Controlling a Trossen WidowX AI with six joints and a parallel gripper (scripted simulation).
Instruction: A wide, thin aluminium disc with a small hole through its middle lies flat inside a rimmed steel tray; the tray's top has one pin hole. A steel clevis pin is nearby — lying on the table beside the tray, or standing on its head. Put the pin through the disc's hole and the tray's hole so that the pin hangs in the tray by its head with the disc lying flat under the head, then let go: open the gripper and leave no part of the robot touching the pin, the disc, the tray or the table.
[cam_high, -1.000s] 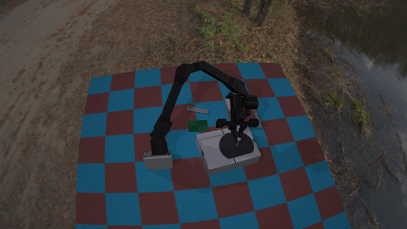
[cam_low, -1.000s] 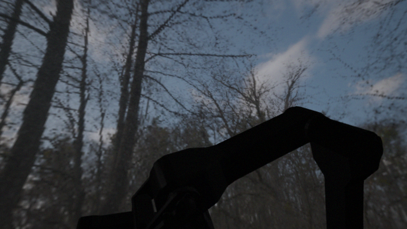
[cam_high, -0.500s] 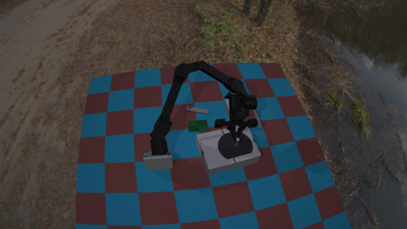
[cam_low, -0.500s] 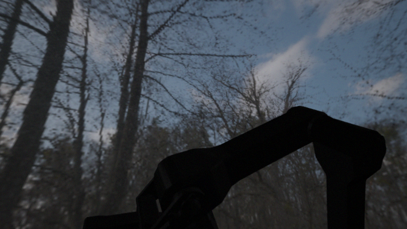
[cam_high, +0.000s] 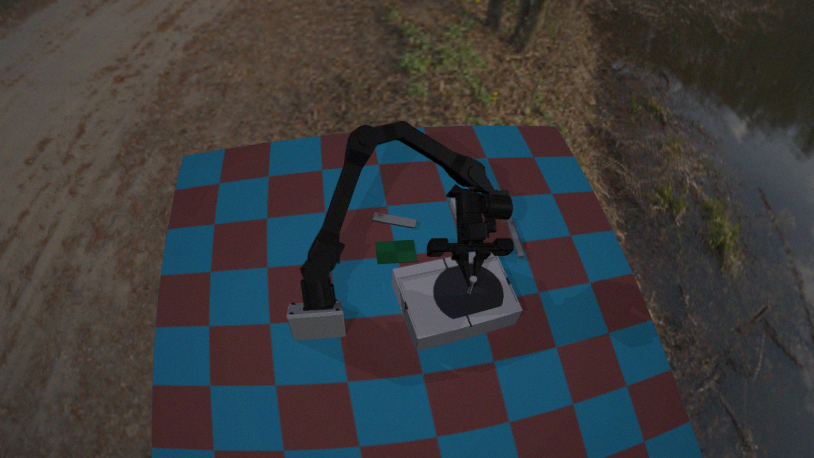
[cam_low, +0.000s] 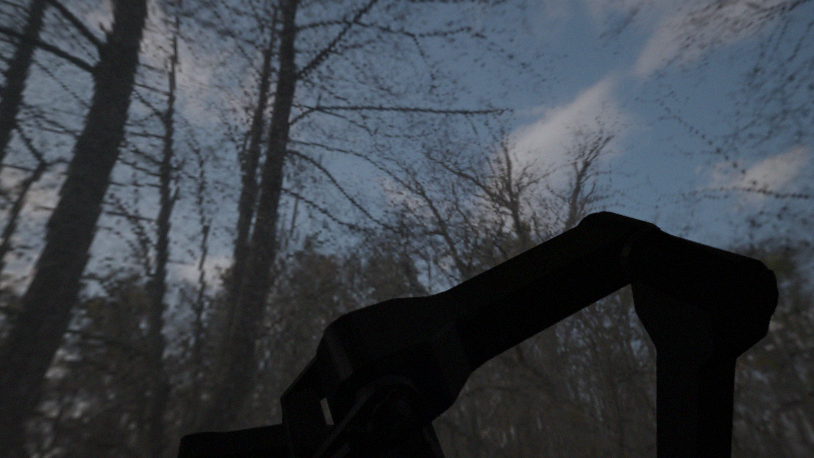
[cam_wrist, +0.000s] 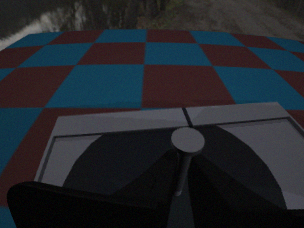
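The dark, wide disc (cam_high: 449, 299) (cam_wrist: 115, 155) lies flat inside the rimmed pale tray (cam_high: 424, 330) (cam_wrist: 120, 121). The steel pin (cam_high: 473, 279) (cam_wrist: 188, 140) is head up and slightly tilted over the disc. My gripper (cam_high: 470, 277) (cam_wrist: 182, 157) is shut on the pin's shank below its head, above the middle part of the disc. The pin's lower tip shows beneath the fingers in the wrist view. The disc's hole and the tray's hole cannot be made out. The exterior view shows only the arm, not the tray or the pin.
A green rectangle (cam_high: 396, 251) lies left of the tray's back edge. A thin pale bar (cam_high: 394, 220) lies behind it. Another pale bar (cam_high: 515, 238) lies behind the tray at the right, partly hidden by the arm. The checkered table (cam_high: 387, 407) carries everything.
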